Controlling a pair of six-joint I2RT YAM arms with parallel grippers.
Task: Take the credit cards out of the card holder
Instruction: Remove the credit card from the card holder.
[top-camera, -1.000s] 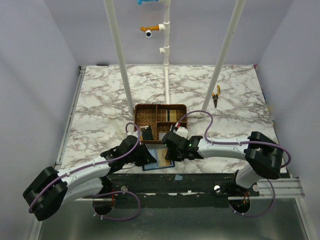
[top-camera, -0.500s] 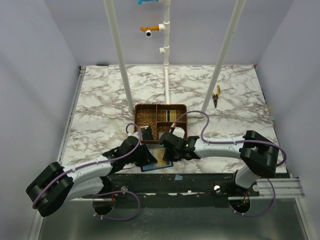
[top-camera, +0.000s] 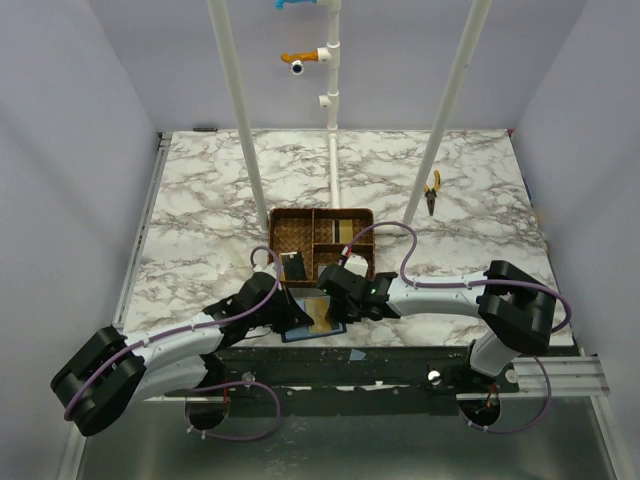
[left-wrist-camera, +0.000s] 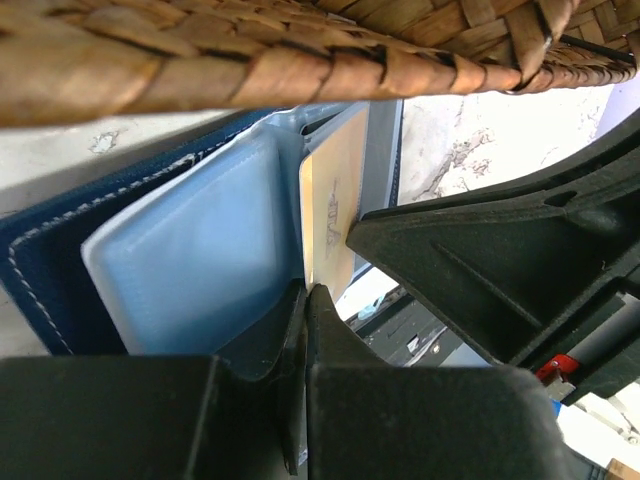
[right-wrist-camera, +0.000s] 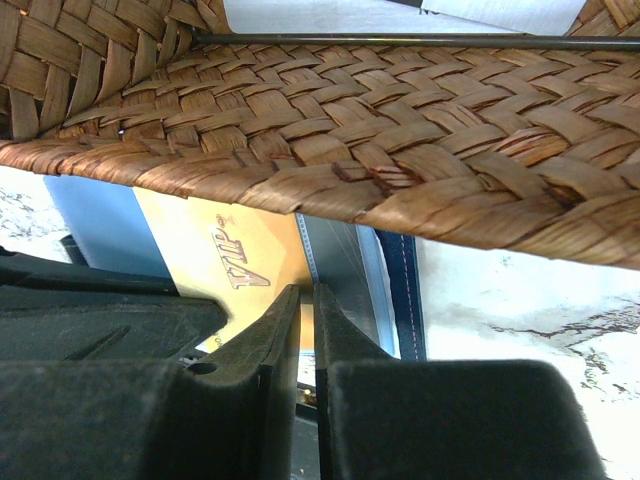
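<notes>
Left wrist view: the left gripper (left-wrist-camera: 304, 305) is seen at the bottom of the frame with its two black fingers pressed together in the middle of the open card holder (left-wrist-camera: 45, 265), at the fold beside a pale blue inner pocket (left-wrist-camera: 190, 260). Just right of that pocket, a gold card (left-wrist-camera: 335, 200) is shown partly out of its slot. In the right wrist view, the right gripper (right-wrist-camera: 306, 305) is closed to a slit on the near edge of the same gold card, which is marked "VIP". A wicker tray (right-wrist-camera: 400, 130) is spread across the top of both wrist views, just beyond the holder. In the top view, the holder is laid open at lower centre on the marble table (top-camera: 200, 200), between the tray and the table's near edge.
</notes>
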